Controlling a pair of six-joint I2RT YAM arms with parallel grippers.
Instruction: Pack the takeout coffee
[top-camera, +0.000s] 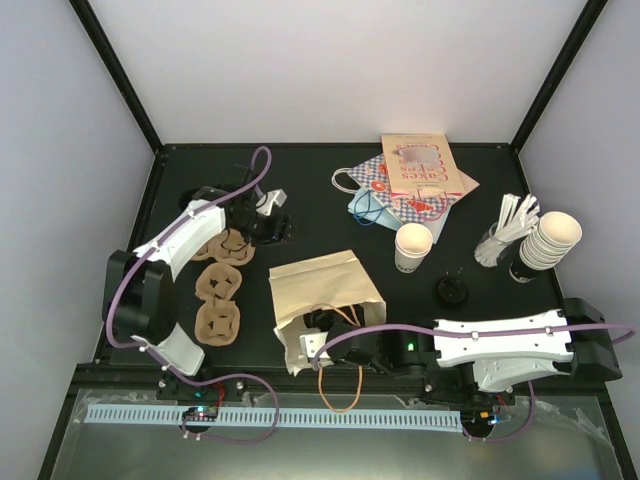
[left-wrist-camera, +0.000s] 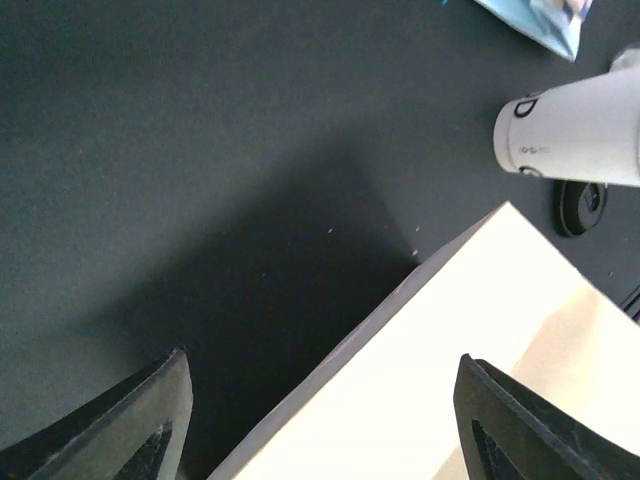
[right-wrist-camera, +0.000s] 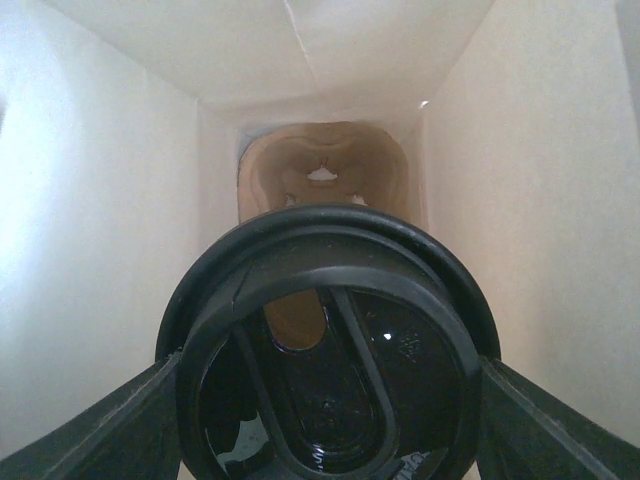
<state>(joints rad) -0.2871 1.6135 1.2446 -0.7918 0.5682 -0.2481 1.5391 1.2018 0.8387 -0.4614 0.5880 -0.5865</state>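
Takeout coffee (right-wrist-camera: 325, 380): one, black lid (right-wrist-camera: 320, 235), grasped by right tool (right-wrist-camera: 325, 410) in one bag (right-wrist-camera: 100, 250); one carrier (right-wrist-camera: 325, 165) at 12 o'clock; left tool (left-wrist-camera: 325, 420) released.

The bag (right-wrist-camera: 100, 250) is plain matt paper, cream inside with soft creases. The takeout coffee (right-wrist-camera: 330, 350) has a glossy black plastic lid (little highlights all over it). The cup carrier (right-wrist-camera: 322, 175) behind it looks like rough brown moulded pulp. The table (left-wrist-camera: 200, 150) is matt black, and the lidless cup (left-wrist-camera: 570, 125) looks like smooth white paper.
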